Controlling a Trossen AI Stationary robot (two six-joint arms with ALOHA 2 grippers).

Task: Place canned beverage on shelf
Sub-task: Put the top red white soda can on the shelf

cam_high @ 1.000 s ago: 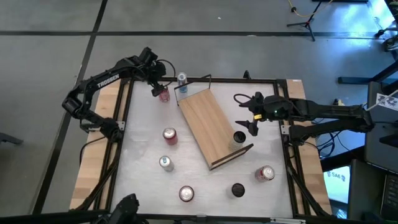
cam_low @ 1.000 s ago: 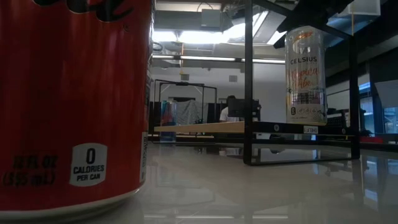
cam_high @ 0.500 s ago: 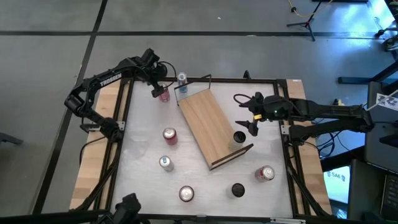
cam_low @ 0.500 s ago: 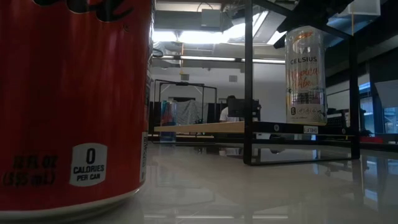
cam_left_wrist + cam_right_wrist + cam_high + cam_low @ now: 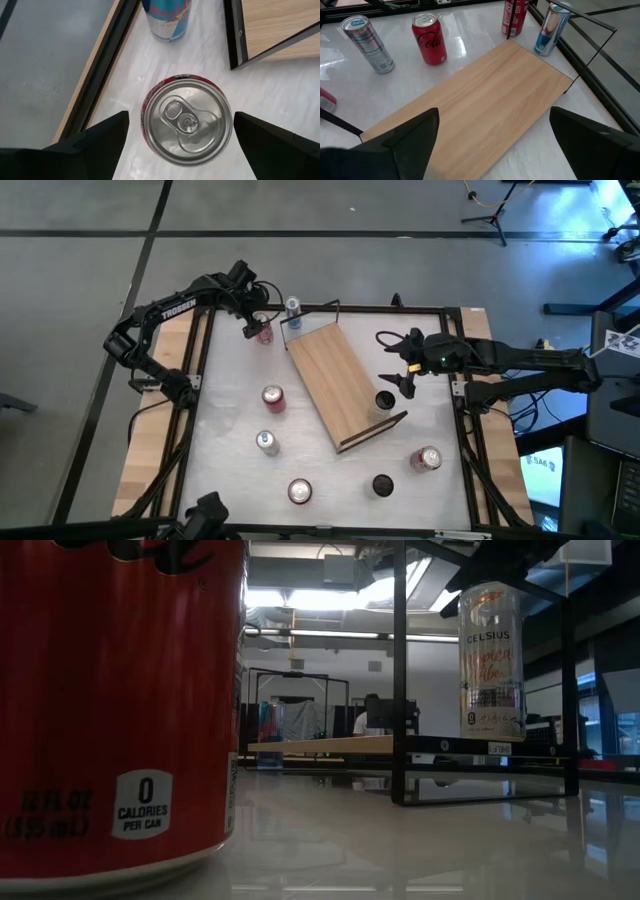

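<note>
A red can (image 5: 264,332) stands upright on the white table near its far left corner; the left wrist view shows its silver top (image 5: 186,122) from above. My left gripper (image 5: 257,322) hangs over it, open, with a finger on either side of the can (image 5: 102,142) and a gap to each. The light-wood shelf (image 5: 335,380) lies slantwise mid-table, with a black wire rail (image 5: 312,308) at its far end. My right gripper (image 5: 403,370) is open and empty over the shelf's right side, looking down on the board (image 5: 485,95).
A blue Red Bull can (image 5: 292,307) stands by the shelf's far rail, next to the red can. More cans stand left of the shelf (image 5: 272,397), (image 5: 266,442), at the near edge (image 5: 299,491), (image 5: 382,484), (image 5: 427,459), and by the shelf's right side (image 5: 384,401).
My left arm has come down a little. Its gripper stays over the red can, which stands as before.
</note>
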